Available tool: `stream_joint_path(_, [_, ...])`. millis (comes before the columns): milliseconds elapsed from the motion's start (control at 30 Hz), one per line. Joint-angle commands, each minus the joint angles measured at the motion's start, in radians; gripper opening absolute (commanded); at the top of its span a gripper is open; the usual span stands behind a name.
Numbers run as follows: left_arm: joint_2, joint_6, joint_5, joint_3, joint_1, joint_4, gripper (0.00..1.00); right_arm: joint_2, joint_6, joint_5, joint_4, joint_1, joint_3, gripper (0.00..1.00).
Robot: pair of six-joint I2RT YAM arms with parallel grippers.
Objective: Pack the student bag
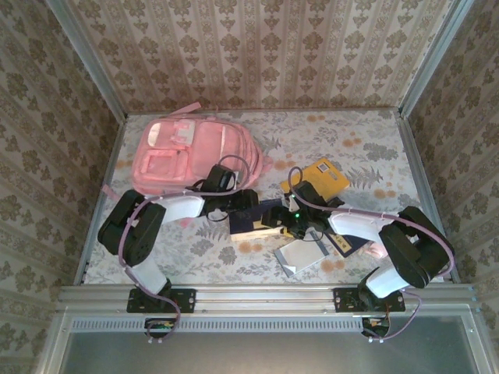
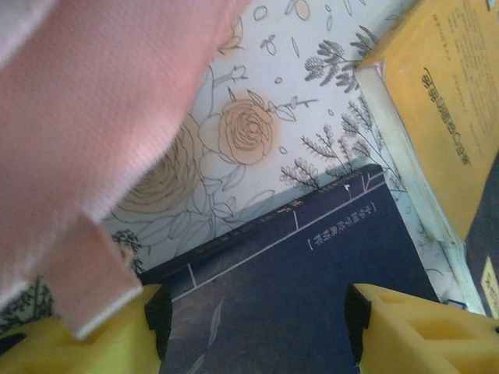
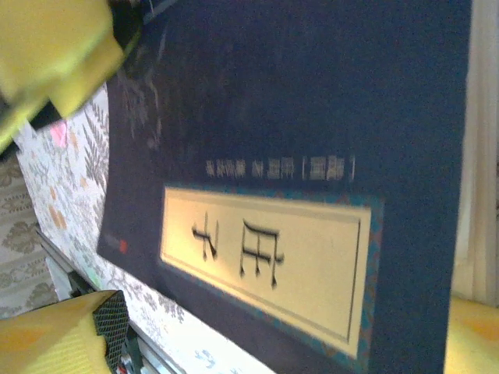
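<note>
The student bag (image 1: pixel 191 156), pink with front pockets, lies flat at the back left of the table. Its fabric (image 2: pixel 93 117) and a pale strap end (image 2: pixel 93 288) hang close over my left fingers. A dark blue book (image 1: pixel 261 220) lies between my two grippers. My left gripper (image 1: pixel 251 207) (image 2: pixel 253 319) hovers open over the book's cover (image 2: pixel 312 273), and one fingertip (image 2: pixel 374 319) overlaps its edge. My right gripper (image 1: pixel 295 222) (image 3: pixel 288 335) stands open around the same book (image 3: pixel 296 140). Tablecloth shows between its left pad (image 3: pixel 109 323) and the book.
A yellow book (image 1: pixel 326 178) (image 2: pixel 444 86) lies right of the bag. A grey notebook (image 1: pixel 300 255) and another dark book (image 1: pixel 348 244) lie near the front edge. The table has a floral cloth (image 1: pixel 366 148), with walls on three sides.
</note>
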Motion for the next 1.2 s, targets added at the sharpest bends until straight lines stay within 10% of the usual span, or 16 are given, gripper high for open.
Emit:
stream_joint_path(0, [0.001,-0.083,0.102,-0.075,-0.011,-0.005,0.62,0.021,-0.033,0.014,-0.018,-0.041,0.068,0.87])
stream_joint_path(900, [-0.061,-0.126,0.157,-0.161,-0.046,0.103,0.56,-0.054,0.279,-0.028,0.388,-0.072,-0.106,0.74])
stream_joint_path(1167, [-0.066,-0.136,0.167,-0.175,-0.049,0.127,0.53,-0.026,0.276,0.027,0.368,-0.06,-0.097,0.55])
